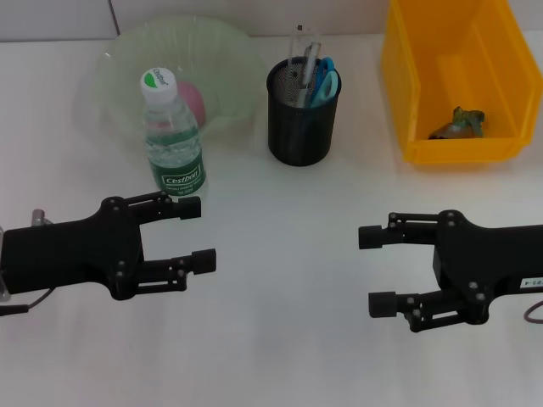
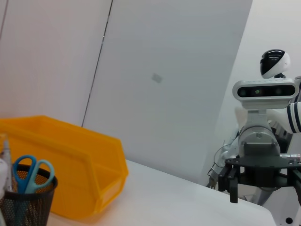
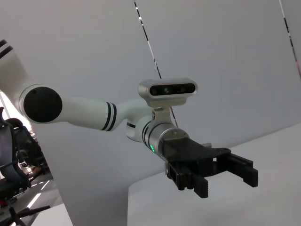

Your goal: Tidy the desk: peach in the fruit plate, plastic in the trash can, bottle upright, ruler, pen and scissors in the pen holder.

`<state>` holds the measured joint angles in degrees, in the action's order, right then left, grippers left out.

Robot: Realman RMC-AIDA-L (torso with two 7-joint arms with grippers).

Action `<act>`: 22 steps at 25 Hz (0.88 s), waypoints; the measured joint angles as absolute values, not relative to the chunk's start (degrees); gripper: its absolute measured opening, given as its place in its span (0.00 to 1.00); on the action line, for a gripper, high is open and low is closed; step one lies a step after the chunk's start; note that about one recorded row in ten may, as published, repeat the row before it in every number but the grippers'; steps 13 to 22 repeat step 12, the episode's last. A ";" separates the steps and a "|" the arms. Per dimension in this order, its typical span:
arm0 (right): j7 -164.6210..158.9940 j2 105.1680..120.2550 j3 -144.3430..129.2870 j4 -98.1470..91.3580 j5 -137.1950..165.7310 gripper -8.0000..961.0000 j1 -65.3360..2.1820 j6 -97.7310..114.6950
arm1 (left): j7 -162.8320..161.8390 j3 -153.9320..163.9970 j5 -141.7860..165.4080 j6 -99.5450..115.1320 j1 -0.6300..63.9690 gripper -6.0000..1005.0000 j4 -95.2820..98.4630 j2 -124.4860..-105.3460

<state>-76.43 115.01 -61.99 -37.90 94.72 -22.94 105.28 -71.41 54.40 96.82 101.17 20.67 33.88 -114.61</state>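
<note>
Bottle [image 1: 172, 138] upright, green label, peach [image 1: 194, 99] apparently pink, left gripper [image 1: 196, 232] and right gripper [image 1: 371, 270] fingers spread, empty

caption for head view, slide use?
Desk tidied: bottle upright, pen holder filled, both grippers open and empty.

Setting: an indoor robotics test room or lab, arranged as a mock desk. Evidence: a plain white table [image 1: 271, 339] set against bare grey-white wall panels [image 2: 164, 80] with vertical seams; a robot arm with wrist camera visible in the wrist views; a yellow industrial parts bin [image 1: 458, 76] at far right; dark chair frames [image 3: 14, 179] beyond the table edge.
</note>
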 joint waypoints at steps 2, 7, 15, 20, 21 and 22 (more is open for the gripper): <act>-75.48 115.27 -61.96 -37.12 94.67 0.85 -22.91 105.07 | -71.40 54.40 97.11 101.21 20.55 0.78 33.92 -114.77; -74.78 116.05 -61.70 -36.17 94.48 0.85 -23.36 104.68 | -70.76 54.37 97.30 101.34 20.03 0.78 34.10 -114.93; -74.27 116.86 -59.42 -36.16 94.59 0.85 -23.49 104.70 | -70.69 54.44 97.43 101.61 19.74 0.78 34.20 -114.96; -74.27 116.86 -59.42 -36.16 94.59 0.85 -23.49 104.70 | -70.69 54.44 97.43 101.61 19.74 0.78 34.20 -114.96; -74.27 116.86 -59.42 -36.16 94.59 0.85 -23.49 104.70 | -70.69 54.44 97.43 101.61 19.74 0.78 34.20 -114.96; -74.27 116.86 -59.42 -36.16 94.59 0.85 -23.49 104.70 | -70.69 54.44 97.43 101.61 19.74 0.78 34.20 -114.96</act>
